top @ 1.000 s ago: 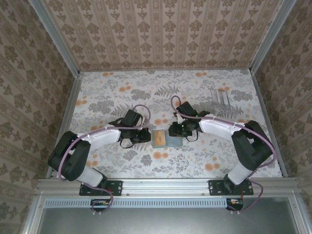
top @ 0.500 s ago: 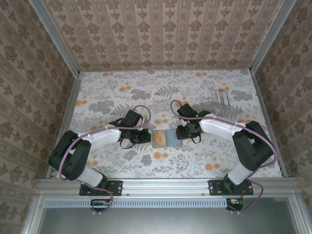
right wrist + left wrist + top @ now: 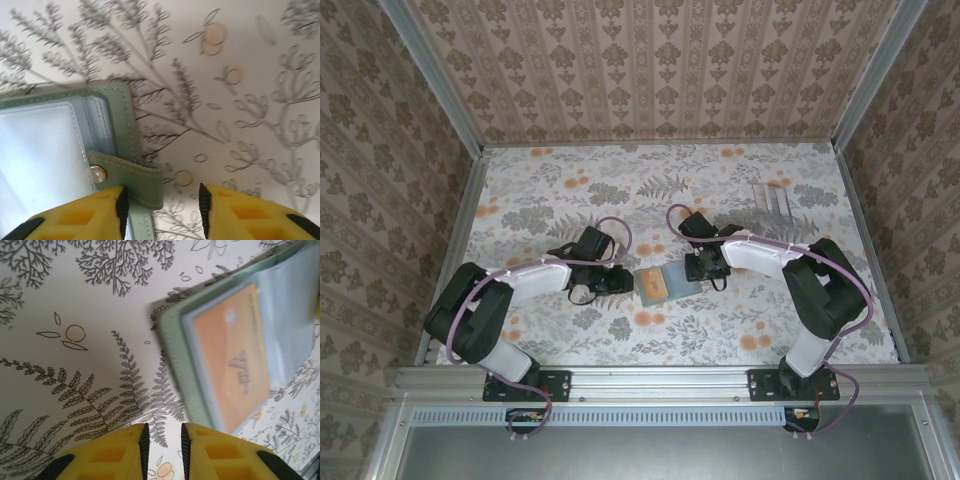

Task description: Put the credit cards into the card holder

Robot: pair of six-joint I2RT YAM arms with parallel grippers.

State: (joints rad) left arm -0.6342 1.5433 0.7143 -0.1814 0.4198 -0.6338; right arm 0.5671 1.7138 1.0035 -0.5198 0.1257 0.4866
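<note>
The opened grey-green bifold card holder (image 3: 662, 285) is laid on the floral table between both arms, its snap tab just beside the parted, empty right gripper (image 3: 160, 200); the left gripper (image 3: 162, 442) is part open, empty.

Card holder (image 3: 122, 125) matt stitched green leatherette, glossy clear plastic sleeves (image 3: 40, 150), metal snap (image 3: 98, 174)

An orange card (image 3: 232, 360) in the open card holder (image 3: 175, 355), seen from the left wrist, carries a large dark logo-like mark and a line of small print along one edge, both too blurred to read.
</note>
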